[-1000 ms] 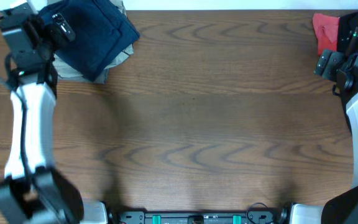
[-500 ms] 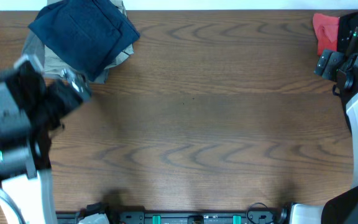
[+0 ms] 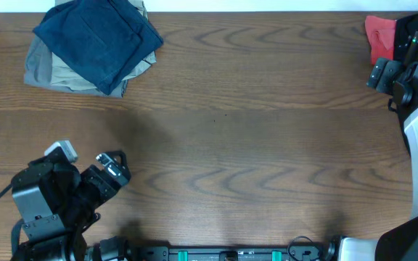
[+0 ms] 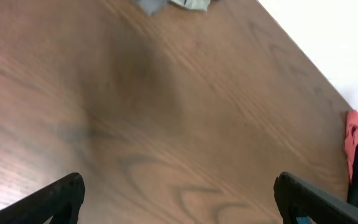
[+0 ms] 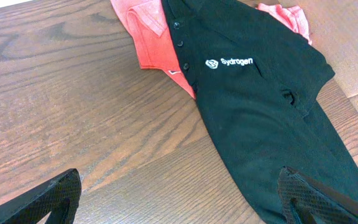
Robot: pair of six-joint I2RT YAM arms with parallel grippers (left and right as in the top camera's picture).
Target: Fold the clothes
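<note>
High above the near left of the wooden table (image 3: 252, 145), the left gripper (image 3: 113, 168): jaws spread as wide as can be, nothing between them, no cloth touched. In the left wrist view, only bare wood between its two dark fingertips (image 4: 67, 190).

At the far left corner, folded navy blue shorts (image 3: 96, 36), lying on top of a stack of khaki and grey pieces (image 3: 49, 72), well apart from the left gripper.

At the far right edge, the right gripper (image 3: 380, 72): likewise gaping and empty, just beside a coral-red garment (image 3: 379, 32). In the right wrist view, a black polo shirt (image 5: 260, 106) with a white "Sydrogen" logo on the chest, laid out flat and partly covering the coral-red garment near the collar. Both pieces beyond the right gripper's tips, neither gripped nor touched, with bare wood in the gap.
</note>
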